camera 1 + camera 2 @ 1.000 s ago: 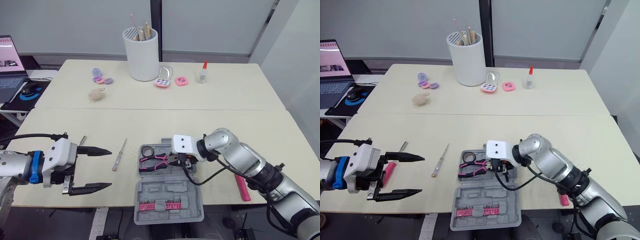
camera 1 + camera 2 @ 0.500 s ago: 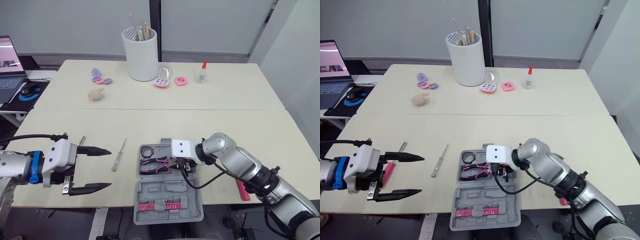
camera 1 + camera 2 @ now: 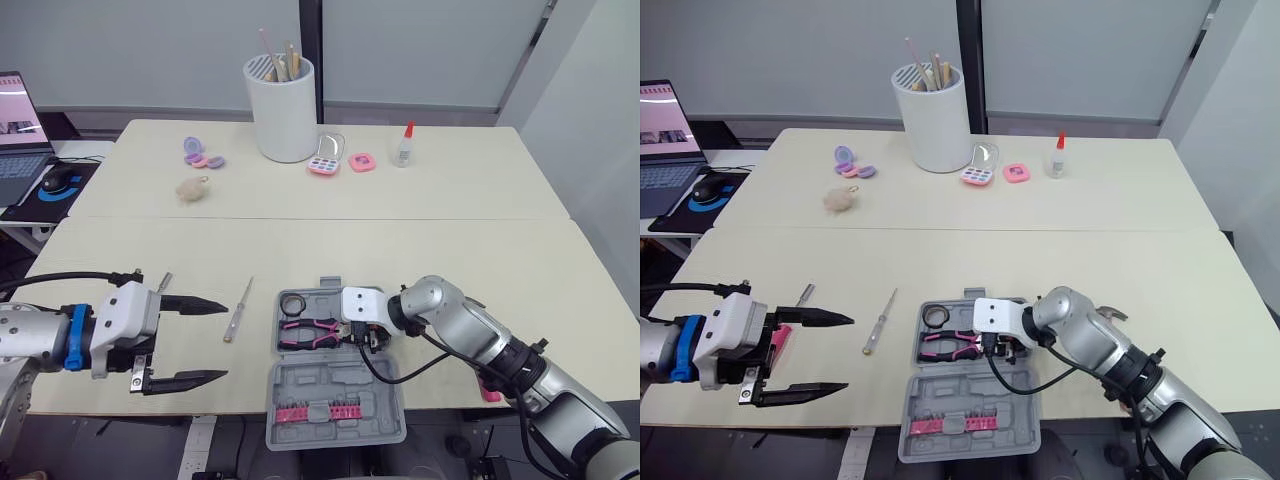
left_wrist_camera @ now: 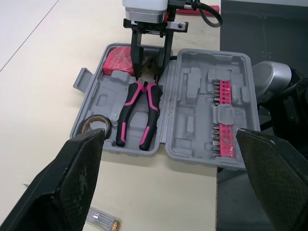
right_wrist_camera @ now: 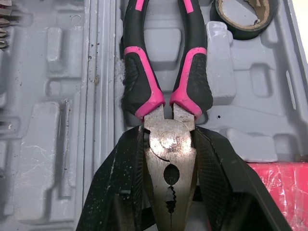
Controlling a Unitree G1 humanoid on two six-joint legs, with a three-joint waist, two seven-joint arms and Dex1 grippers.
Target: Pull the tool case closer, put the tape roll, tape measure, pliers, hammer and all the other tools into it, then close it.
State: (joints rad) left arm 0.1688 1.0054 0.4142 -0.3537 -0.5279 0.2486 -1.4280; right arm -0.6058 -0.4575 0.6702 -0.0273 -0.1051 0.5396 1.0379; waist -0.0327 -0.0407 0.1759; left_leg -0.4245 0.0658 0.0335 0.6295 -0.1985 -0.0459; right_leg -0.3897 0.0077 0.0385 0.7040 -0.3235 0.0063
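Pliers in tool case, right jaws pinching head, case overhanging table edge

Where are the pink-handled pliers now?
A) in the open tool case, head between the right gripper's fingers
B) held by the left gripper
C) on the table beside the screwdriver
A: the pliers lie in the tool case, the right gripper closed on their head.

Place: an office-style workroom.
Desks: two pale tables set edge to edge.
Walls: frosted glass partitions behind the tables.
Workstation: an open laptop and a mouse on a dark pad, on a side desk.
Desk clutter: a white holder of sticks, and a glue bottle.
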